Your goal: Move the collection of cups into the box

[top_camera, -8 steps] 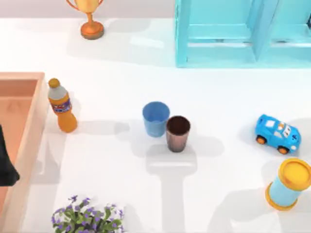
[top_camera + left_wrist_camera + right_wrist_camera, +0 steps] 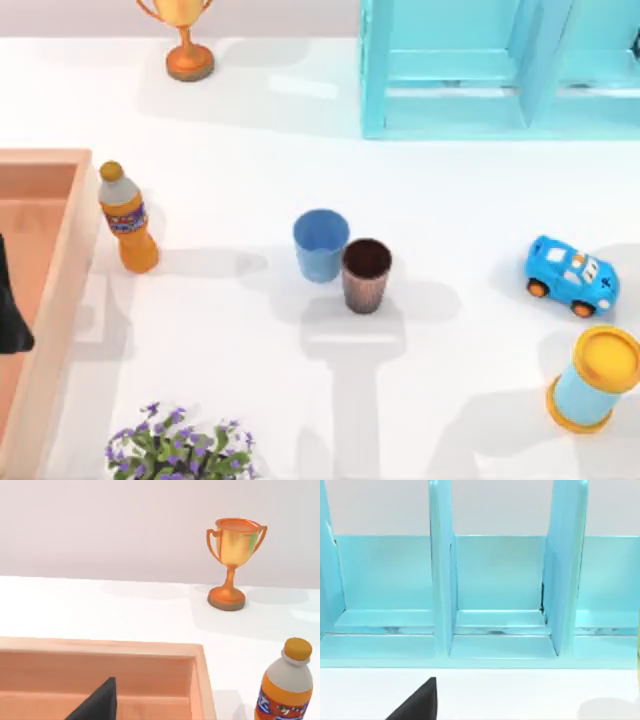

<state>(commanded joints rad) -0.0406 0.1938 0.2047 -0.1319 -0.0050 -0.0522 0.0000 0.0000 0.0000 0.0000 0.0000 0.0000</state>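
Note:
Two cups stand side by side mid-table: the light blue cup (image 2: pixel 321 244) and, touching its right side, the dark brown ribbed cup (image 2: pixel 366 274). Both are upright and empty. The wooden box (image 2: pixel 62 262) lies at the table's left edge, its thick tan rim (image 2: pixel 105 647) and reddish inside also in the left wrist view. My left gripper (image 2: pixel 10 315) hangs over the box at the top view's left border, far from the cups; a dark part of it (image 2: pixel 97 704) shows above the box floor. A dark part of my right gripper (image 2: pixel 417 702) faces the cyan shelf.
An orange drink bottle (image 2: pixel 127 218) stands just right of the box. A golden trophy (image 2: pixel 185 35) is at the back, a cyan shelf unit (image 2: pixel 500 65) at back right. A blue toy car (image 2: pixel 570 276), a blue cylinder with yellow lid (image 2: pixel 595 380) and a flowering plant (image 2: pixel 180 448) surround the cups.
My left arm has drawn back a little toward the top view's left border, over the box. The cups and everything else stay put.

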